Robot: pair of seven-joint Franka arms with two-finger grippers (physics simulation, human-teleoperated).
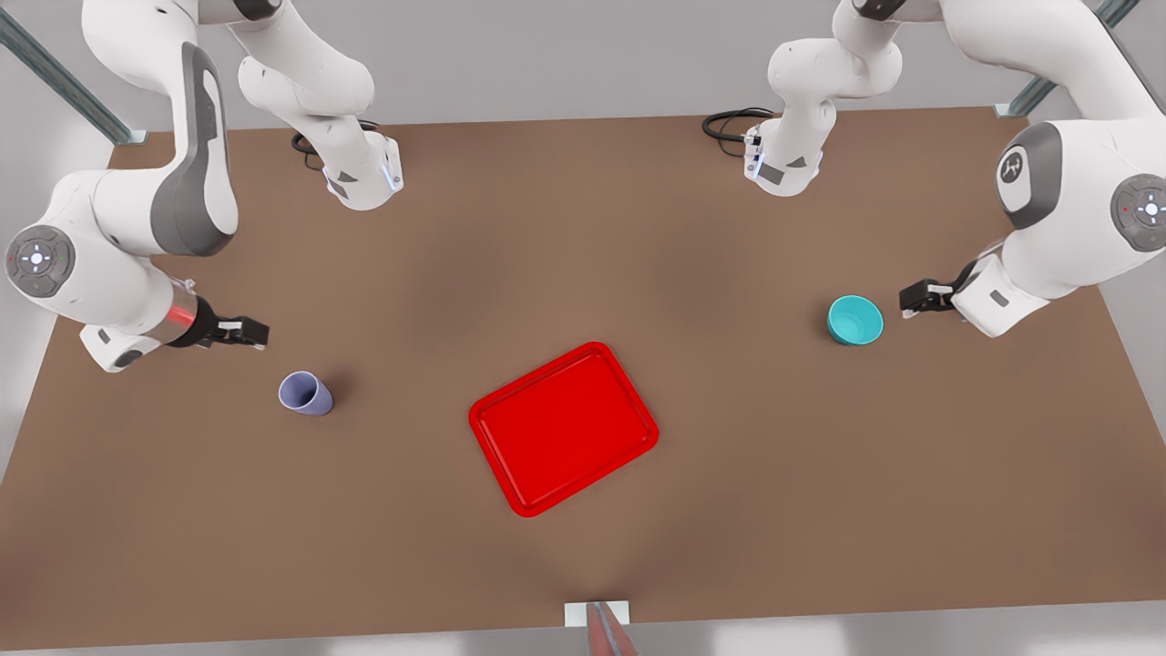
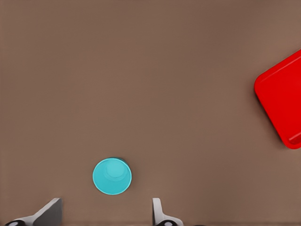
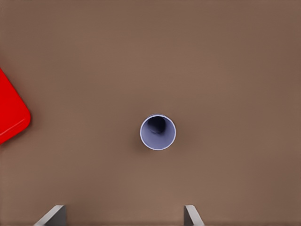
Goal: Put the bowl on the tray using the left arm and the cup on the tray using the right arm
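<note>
I see the left tool [image 1: 906, 301] on the front view's right, hanging over the table [image 1: 729, 510] just beside the bowl [image 1: 854, 320] and touching nothing. From the left wrist view its two fingers [image 2: 157, 212] stand wide apart, wider than the bowl [image 2: 112, 176], and nothing sits between them; the bowl lies just ahead of the fingers, nearer one than the other, and clear of both. The bowl stands upright on the table, well apart from the tray [image 1: 563, 428]. The right tool [image 1: 248, 333] is on the front view's left, also above the table, near the cup [image 1: 305, 394] but not touching it. In the right wrist view I read its fingers [image 3: 192, 215] as spread wide and empty, with the cup [image 3: 158, 132] ahead of them, roughly in line with the gap and some way off. The cup stands upright, mouth up, dark inside. The tray lies flat near the middle of the table, turned at an angle to the table's edges, with nothing on it; one corner of the tray [image 2: 281, 106] shows in the left wrist view and another [image 3: 11, 113] in the right wrist view. Bowl and cup sit on opposite sides of the tray, each well apart from it.
</note>
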